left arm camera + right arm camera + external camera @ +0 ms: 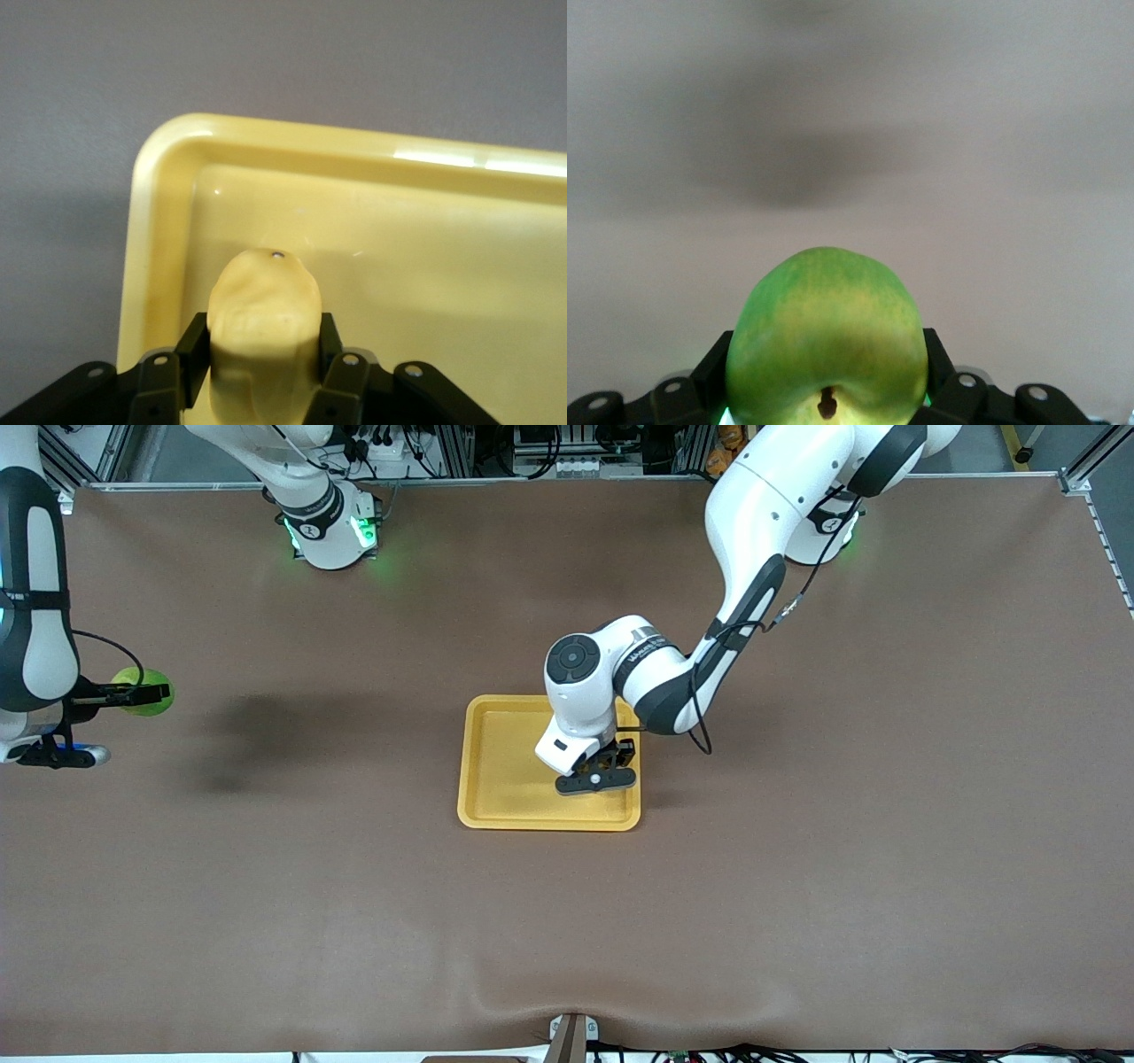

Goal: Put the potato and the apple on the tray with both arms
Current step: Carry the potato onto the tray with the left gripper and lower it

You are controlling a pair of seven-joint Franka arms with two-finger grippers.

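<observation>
1. The left gripper (595, 778) is clamped on the potato (263, 323) and hangs low over the tray (496, 779), toward the tray's end nearer the left arm. The potato does not show in the front view, where the gripper covers it.
2. In the left wrist view the potato's long axis points out from between the fingers (197, 345) toward the tray floor, its tip just inside a rounded corner of the rim. Whether the tip touches the floor cannot be told.
3. The right gripper (146, 691) is closed on the apple (142, 691) and holds it in the air over the brown worktop (797, 886) at the right arm's end, well apart from the tray.
4. In the right wrist view the apple (826, 350) shows its stem dimple toward the camera, with only bare worktop and a soft shadow under it; no tray is in sight there.
5. The relation that matters: the potato is already over its target, so its next move is probably a short lowering and release. The apple lies a long way from the tray, which sits toward the middle of the worktop from the right gripper.
6. The free part of the tray floor is the end nearer the right arm, which looks like the natural spot for the apple.
</observation>
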